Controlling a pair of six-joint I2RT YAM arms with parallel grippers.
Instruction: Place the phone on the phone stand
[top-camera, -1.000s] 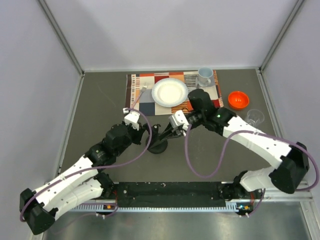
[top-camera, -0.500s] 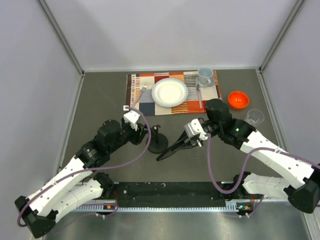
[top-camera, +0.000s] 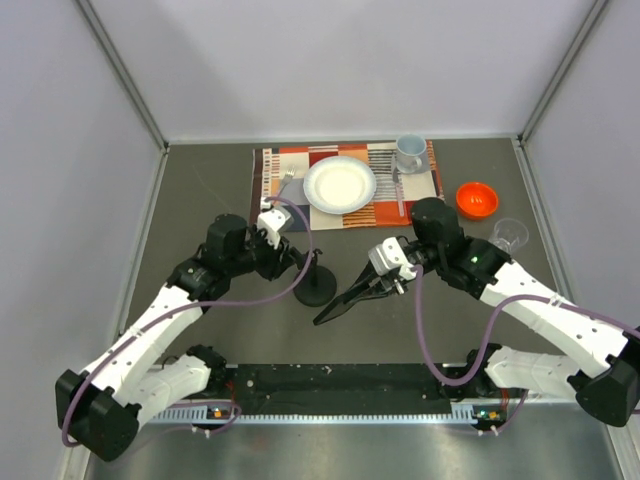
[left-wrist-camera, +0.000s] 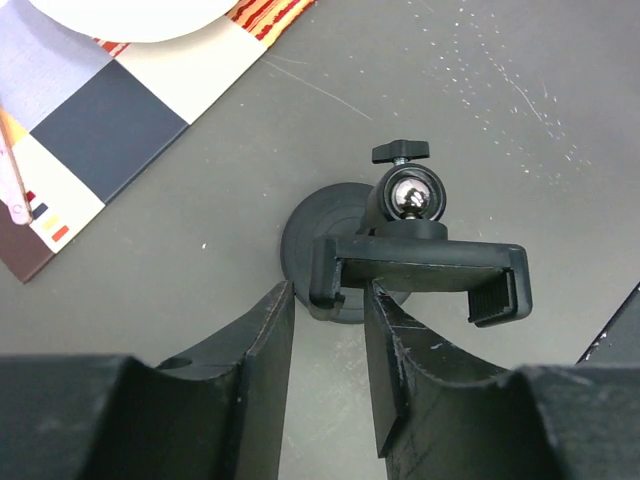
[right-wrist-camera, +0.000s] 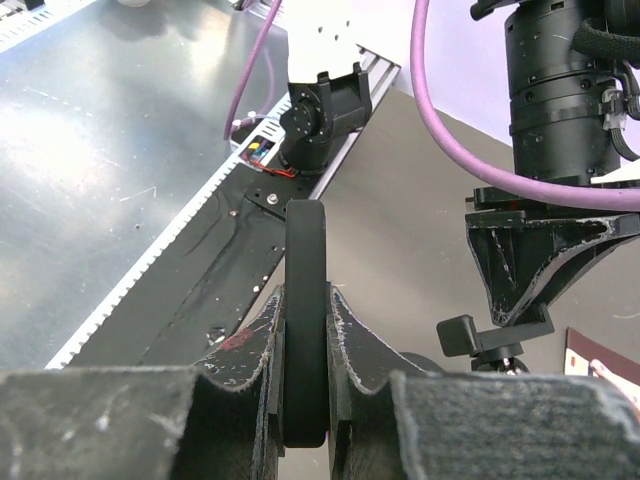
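Note:
The phone stand (top-camera: 318, 287) stands on the dark table in front of the placemat. In the left wrist view its disc base (left-wrist-camera: 305, 232), ball joint and wide cradle (left-wrist-camera: 420, 268) show. My left gripper (top-camera: 296, 264) is open, its tips (left-wrist-camera: 328, 300) on either side of the cradle's left end. My right gripper (top-camera: 373, 285) is shut on the phone (top-camera: 343, 303), which slants down toward the table to the front right of the stand. In the right wrist view the phone (right-wrist-camera: 305, 250) is edge-on between the fingers (right-wrist-camera: 352, 330), with the stand's cradle (right-wrist-camera: 490, 335) to the right.
A patterned placemat (top-camera: 290, 208) at the back holds a white plate (top-camera: 340, 184), a fork (top-camera: 283, 185), a knife (top-camera: 399, 192) and a mug (top-camera: 408, 152). An orange bowl (top-camera: 477, 199) and a clear glass (top-camera: 510, 234) sit at the right. The black base rail (top-camera: 340, 385) runs along the near edge.
My right gripper pulled the phone back from over the stand to its front right, then held about still. My left arm shifted and its gripper turned and opened at the stand's cradle.

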